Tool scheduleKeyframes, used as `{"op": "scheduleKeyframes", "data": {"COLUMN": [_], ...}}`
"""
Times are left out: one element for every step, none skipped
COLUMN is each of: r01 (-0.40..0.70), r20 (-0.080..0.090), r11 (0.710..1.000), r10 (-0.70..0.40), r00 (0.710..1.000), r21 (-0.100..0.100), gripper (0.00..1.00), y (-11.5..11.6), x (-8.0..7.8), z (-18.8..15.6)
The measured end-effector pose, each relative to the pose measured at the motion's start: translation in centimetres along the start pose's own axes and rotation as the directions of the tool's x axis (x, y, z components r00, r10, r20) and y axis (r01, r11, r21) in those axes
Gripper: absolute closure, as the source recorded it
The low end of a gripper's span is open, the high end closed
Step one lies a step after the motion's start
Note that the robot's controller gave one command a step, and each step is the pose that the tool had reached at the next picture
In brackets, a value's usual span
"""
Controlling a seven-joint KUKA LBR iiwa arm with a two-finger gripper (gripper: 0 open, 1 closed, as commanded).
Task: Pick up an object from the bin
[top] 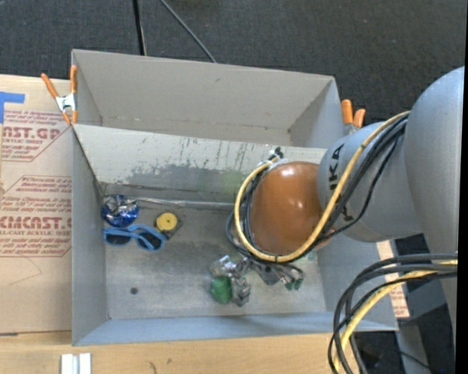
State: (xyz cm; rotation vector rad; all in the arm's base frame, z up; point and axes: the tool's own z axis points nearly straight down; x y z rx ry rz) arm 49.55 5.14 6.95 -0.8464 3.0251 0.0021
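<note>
Orange wrist cover (283,207) near green lump (221,290)

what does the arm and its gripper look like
The arm is smooth, rounded silver-grey metal with part of dark KUKA lettering showing. An orange-brown dome cover sits at the wrist, ringed by yellow and black cables. The gripper below is small, dark and metallic.

A robotics lab, by the look of it. A big grey arm (434,151) hung with yellow and black cables (237,213) stands at the right of the frame. It reaches into a scuffed metal bin (199,97) on a wooden bench (213,358). Dark carpet (339,33) runs along the top.
</note>
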Motion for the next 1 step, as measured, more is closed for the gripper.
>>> {"op": "scheduleKeyframes", "data": {"r01": [0.272], "r20": [0.007], "r11": [0.962], "r10": [-0.272], "r00": [0.962], "r21": [0.006], "gripper": [1.0], "y": [1.0], "x": [-1.36], "z": [-18.52]}}
